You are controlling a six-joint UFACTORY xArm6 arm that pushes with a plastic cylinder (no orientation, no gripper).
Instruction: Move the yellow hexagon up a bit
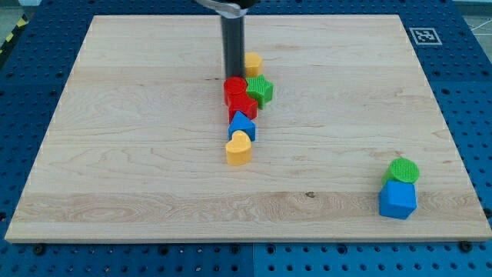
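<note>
The yellow hexagon (253, 64) sits on the wooden board (123, 154) above the middle, just right of my rod. My tip (233, 76) rests on the board at the hexagon's lower left, close to it, and just above a red block (235, 87). Below follow a second red block (243, 106), a green star (260, 90) to their right, a blue block (241, 125) and a yellow heart (239, 148), all in a tight column.
A green round block (403, 170) and a blue block (397, 199) touch each other at the view's lower right. A black-and-white marker (423, 35) is at the board's top right corner. Blue perforated table surrounds the board.
</note>
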